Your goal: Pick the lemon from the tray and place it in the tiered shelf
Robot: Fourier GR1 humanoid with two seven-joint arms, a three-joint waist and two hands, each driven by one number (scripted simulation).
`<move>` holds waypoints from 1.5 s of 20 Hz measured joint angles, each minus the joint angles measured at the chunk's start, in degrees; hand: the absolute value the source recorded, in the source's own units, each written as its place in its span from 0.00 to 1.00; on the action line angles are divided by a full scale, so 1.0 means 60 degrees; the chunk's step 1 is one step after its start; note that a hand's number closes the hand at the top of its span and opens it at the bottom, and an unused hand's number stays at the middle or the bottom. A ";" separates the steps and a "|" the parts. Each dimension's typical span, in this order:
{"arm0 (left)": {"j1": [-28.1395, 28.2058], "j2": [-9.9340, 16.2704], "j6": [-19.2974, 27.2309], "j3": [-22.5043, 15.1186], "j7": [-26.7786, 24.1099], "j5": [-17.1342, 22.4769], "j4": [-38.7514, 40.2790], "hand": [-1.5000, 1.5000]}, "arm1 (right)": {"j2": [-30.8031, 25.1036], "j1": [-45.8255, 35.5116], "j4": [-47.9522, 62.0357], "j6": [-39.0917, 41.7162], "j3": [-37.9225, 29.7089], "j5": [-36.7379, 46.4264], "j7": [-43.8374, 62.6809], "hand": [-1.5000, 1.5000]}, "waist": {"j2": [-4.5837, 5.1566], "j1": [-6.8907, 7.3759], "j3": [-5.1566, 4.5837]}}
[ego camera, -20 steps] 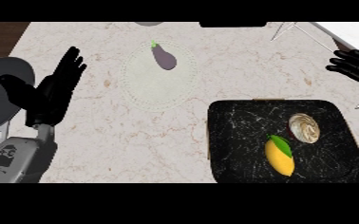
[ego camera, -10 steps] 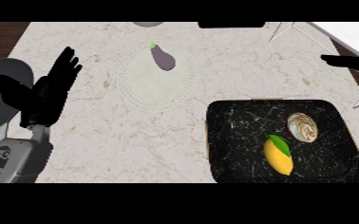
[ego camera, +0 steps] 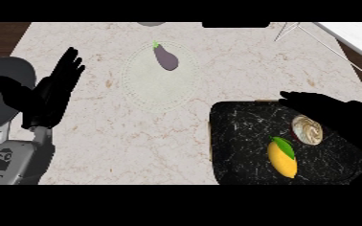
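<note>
A yellow lemon (ego camera: 283, 157) with a green leaf lies in the black marbled tray (ego camera: 240, 139) at the lower right. Beside it in the tray sits a pale shell-like object (ego camera: 308, 129). My right hand (ego camera: 326, 109) reaches in from the right edge over the tray's upper right part, fingers stretched out and open, just above the shell-like object and apart from the lemon. My left hand (ego camera: 51, 96) rests open at the left, fingers up. Thin white bars of the tiered shelf (ego camera: 311, 30) show at the top right corner.
A purple eggplant (ego camera: 166, 57) lies on a pale round plate (ego camera: 145, 88) in the middle of the marble counter. A grey round thing (ego camera: 150, 24) peeks in at the top edge.
My right hand has come down from the upper right edge to hover over the tray's top right. The view has shifted slightly. The lemon has not moved.
</note>
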 measured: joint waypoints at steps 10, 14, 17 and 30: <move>-0.0358 -0.0320 -0.0202 0.0273 -0.0025 -0.0341 0.0460 0.50 | 0.0448 0.0840 -0.0754 0.0182 0.0979 0.2795 0.0757 0.00 | 0.0019 0.0000 0.0002; -0.0119 -0.0418 -0.0346 0.0396 0.0010 -0.0474 0.0221 0.50 | 0.0686 0.1065 -0.0524 0.0296 0.1010 0.3686 0.0468 0.00 | 0.0018 0.0028 0.0003; 0.0110 -0.0524 -0.0470 0.0464 -0.0009 -0.0578 0.0029 0.50 | 0.0914 0.1247 -0.0469 0.0409 0.0975 0.4156 0.0311 0.00 | 0.0018 0.0034 0.0004; -0.0134 -0.0958 -0.0712 0.0895 0.0379 -0.1067 -0.0043 0.50 | 0.2084 0.2148 0.0550 -0.0317 0.1086 0.6322 -0.1133 0.00 | 0.0023 0.0027 0.0005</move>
